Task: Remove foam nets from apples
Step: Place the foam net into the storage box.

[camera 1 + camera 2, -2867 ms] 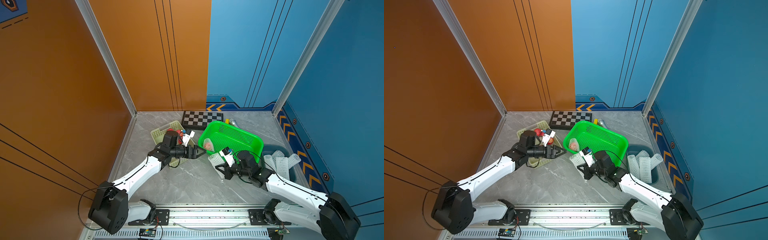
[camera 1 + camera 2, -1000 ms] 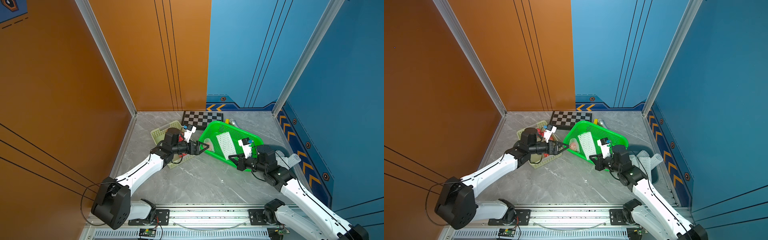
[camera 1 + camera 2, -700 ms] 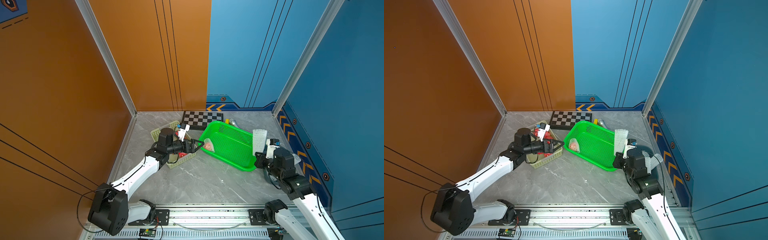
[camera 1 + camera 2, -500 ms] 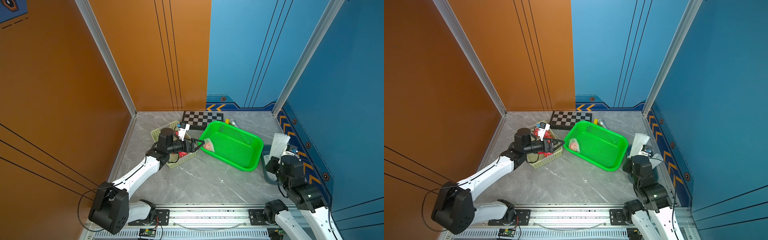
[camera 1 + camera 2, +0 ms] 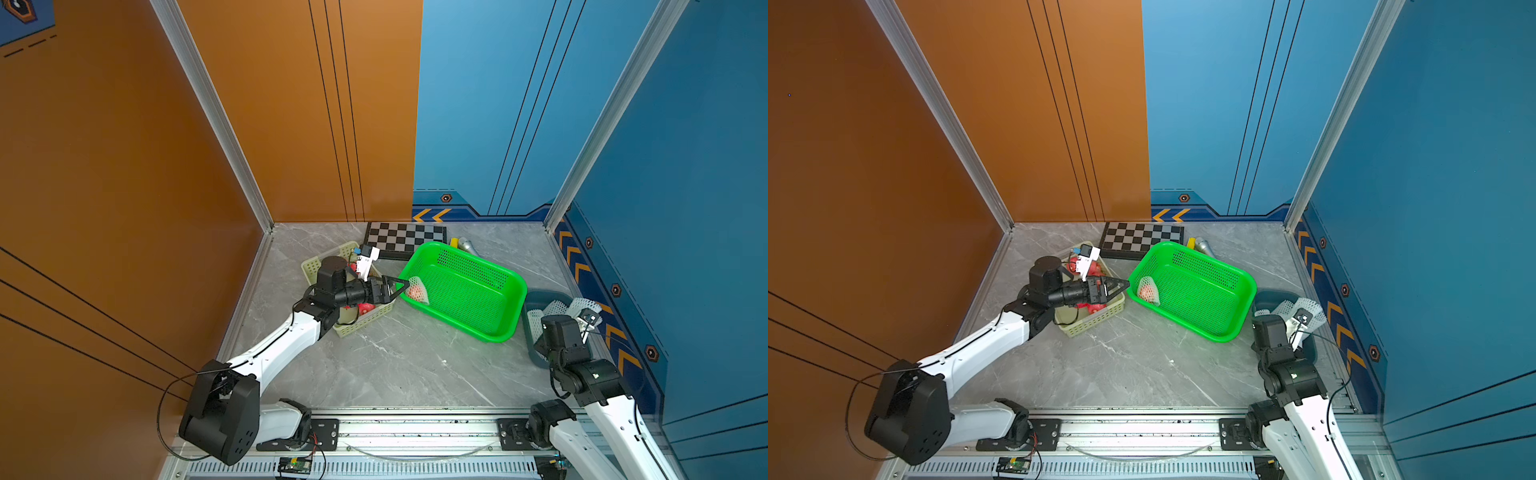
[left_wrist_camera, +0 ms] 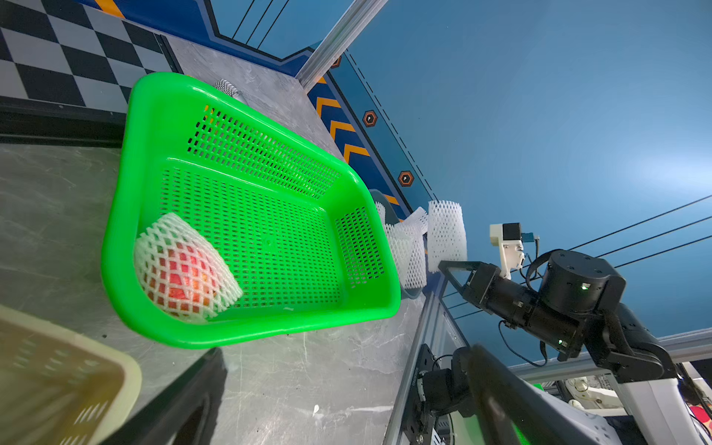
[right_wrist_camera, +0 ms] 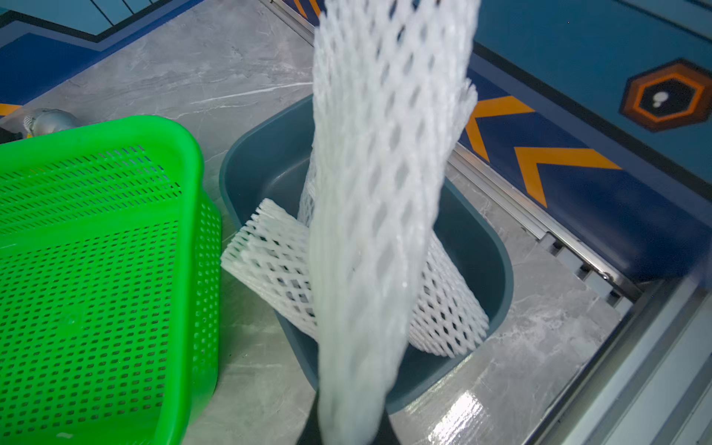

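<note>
**One netted apple in the green basket, right arm holding an empty net over the tub**

So the left gripper [image 5: 405, 285] is hovering at the left rim of the green basket [image 5: 498, 332] with its jaws spread wide. The tips are pointing at the netted apple [image 5: 415, 291], which is lying in the basket's left corner just beyond them. As far as I can tell they aren't touching it.

Over on the right, the right gripper [image 6: 447, 266] is pinching a foam net [image 7: 377, 192] tight. The sleeve is sticking out over the dark tub [image 7: 497, 277], where more loose nets [image 7: 277, 266] are lying.

Bare apples [image 5: 1095, 308] are sitting in the beige basket [image 5: 1094, 324] under the left arm.
</note>
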`<state>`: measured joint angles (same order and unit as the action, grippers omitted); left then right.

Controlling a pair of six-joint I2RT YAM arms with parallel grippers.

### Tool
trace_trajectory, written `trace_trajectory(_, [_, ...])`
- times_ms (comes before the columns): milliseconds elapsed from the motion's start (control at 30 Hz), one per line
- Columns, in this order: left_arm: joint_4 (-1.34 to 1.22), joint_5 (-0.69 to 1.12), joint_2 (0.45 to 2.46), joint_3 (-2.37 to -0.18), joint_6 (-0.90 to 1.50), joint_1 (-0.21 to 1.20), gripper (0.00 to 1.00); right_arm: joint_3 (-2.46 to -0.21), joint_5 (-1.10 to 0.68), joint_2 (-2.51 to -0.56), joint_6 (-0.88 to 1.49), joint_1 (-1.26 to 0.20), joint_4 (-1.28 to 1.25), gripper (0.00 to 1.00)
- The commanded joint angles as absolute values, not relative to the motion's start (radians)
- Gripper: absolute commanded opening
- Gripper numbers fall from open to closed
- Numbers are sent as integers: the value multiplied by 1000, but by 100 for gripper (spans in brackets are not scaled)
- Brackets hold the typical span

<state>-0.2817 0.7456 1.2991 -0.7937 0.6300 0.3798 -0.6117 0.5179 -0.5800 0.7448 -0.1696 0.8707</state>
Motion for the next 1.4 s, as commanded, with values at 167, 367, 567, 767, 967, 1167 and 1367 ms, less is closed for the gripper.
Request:
trace_trajectory(167, [-307, 769, 1298, -792, 637, 368, 98, -617, 448, -593, 757, -82, 842, 98])
trace_trajectory(367, [-307, 769, 1298, -793, 637, 366, 98, -708, 457, -591, 722, -70, 903, 100])
trace_trajectory(567, [-307, 767, 1296, -789, 634, 365, 98, -775, 434, -588, 726, -60, 939, 100])
trace_trajectory(767, [-314, 767, 1296, -786, 635, 365, 98, -832, 391, -583, 705, 18, 957, 100])
trace_trajectory(967, [-316, 770, 1288, -781, 634, 367, 98, -836, 276, -575, 685, 122, 959, 100])
trace_trajectory(1167, [-318, 792, 1312, -814, 633, 406, 98, -596, 64, -575, 842, 205, 891, 100])
trace_trajectory(1367, [-316, 790, 1299, -807, 635, 408, 98, -509, 68, -523, 880, 202, 872, 100])
